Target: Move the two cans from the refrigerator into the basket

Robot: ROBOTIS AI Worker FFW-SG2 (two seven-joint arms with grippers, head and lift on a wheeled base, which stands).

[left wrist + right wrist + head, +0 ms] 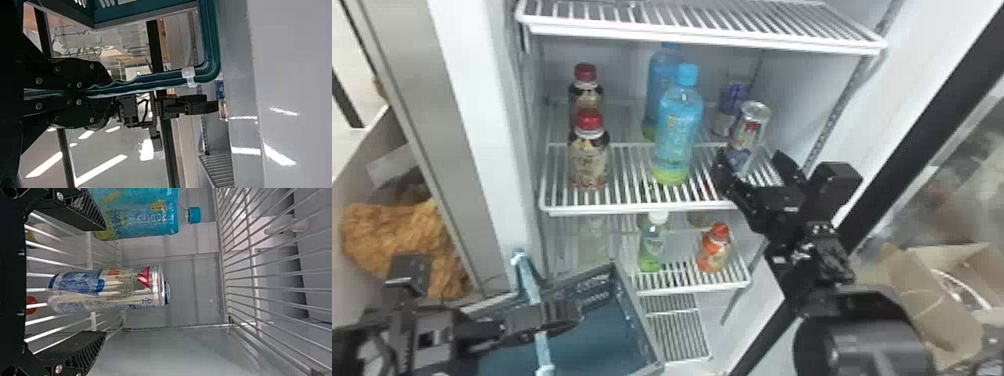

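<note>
While a wire shelf (632, 208) bears the cans (751, 127), a cardboard box (907, 290) sits outside.

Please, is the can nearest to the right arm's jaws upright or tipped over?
Upright. The can stands on the wire shelf with its lid end up, as does the blue-capped bottle beside it.

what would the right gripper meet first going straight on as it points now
Most likely the nearer can, upright and lined up between the right gripper's open fingers; how close it is, I can't tell.
</note>
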